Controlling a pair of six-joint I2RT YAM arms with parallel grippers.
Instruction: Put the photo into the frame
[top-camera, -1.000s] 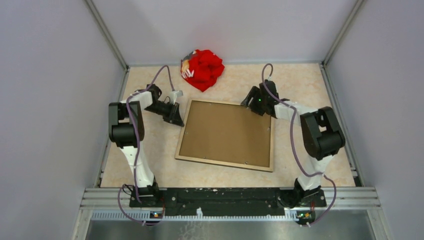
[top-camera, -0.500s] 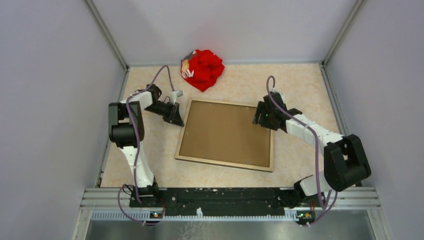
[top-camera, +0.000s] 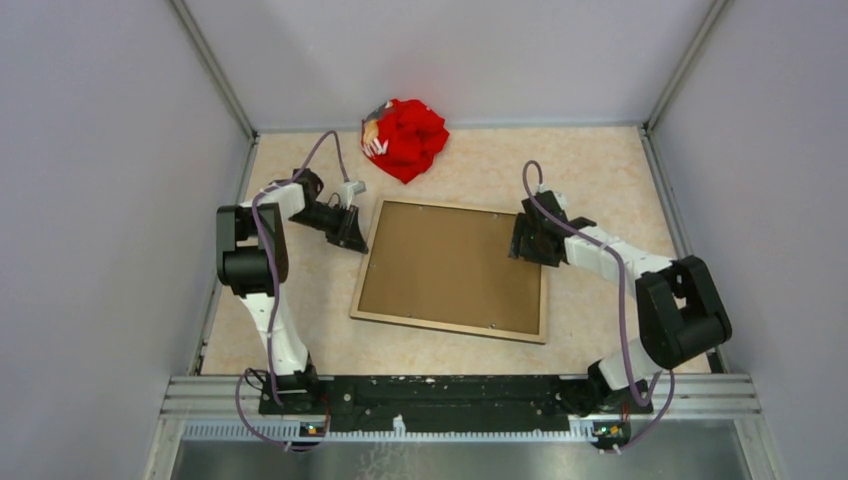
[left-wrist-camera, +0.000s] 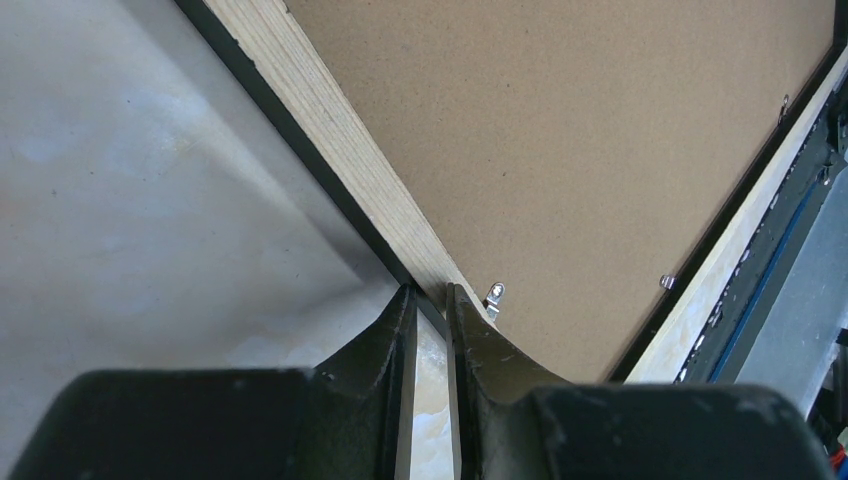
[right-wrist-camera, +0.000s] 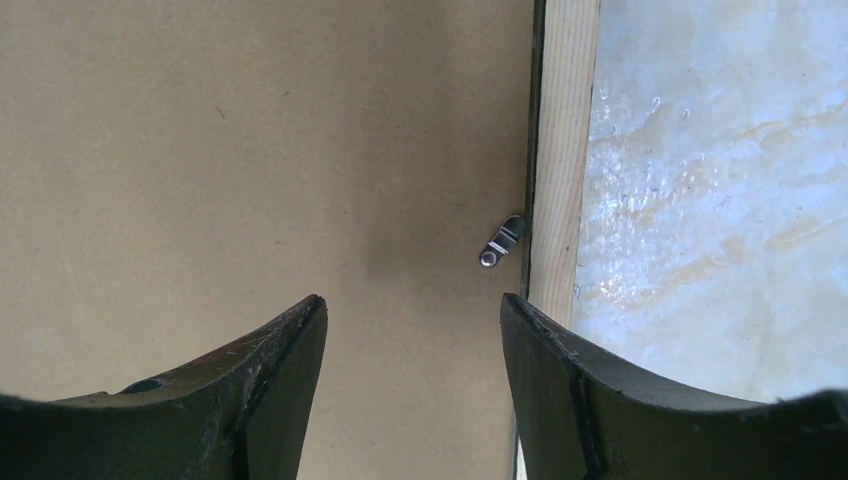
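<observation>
The pale marbled table (top-camera: 600, 170) is seen from above, walled in by grey panels on three sides. The frame (top-camera: 450, 329) is laid flat at the table's middle, slightly askew, with its brown back turned up. The photo (top-camera: 440, 265) is set inside it, so that only the brown board back is shown, bounded by the rails on all four sides. A red cloth bundle (top-camera: 405, 138) is left against the far wall, close behind the frame's far-left corner.

The middle of the left rail is met by the left gripper (left-wrist-camera: 430, 292), whose jaws are drawn close with only a narrow slit between them. The rail is reached by the tips, but whether it is pinched cannot be told. The right gripper (right-wrist-camera: 412, 305) is held over the board just inside the frame's right rail, near the far-right corner, its jaws spread wide with nothing between them.

A small metal turn clip (right-wrist-camera: 499, 243) is seen at the right rail, just beyond the right gripper. Another clip (left-wrist-camera: 494, 293) is seen beside the left fingertips.
</observation>
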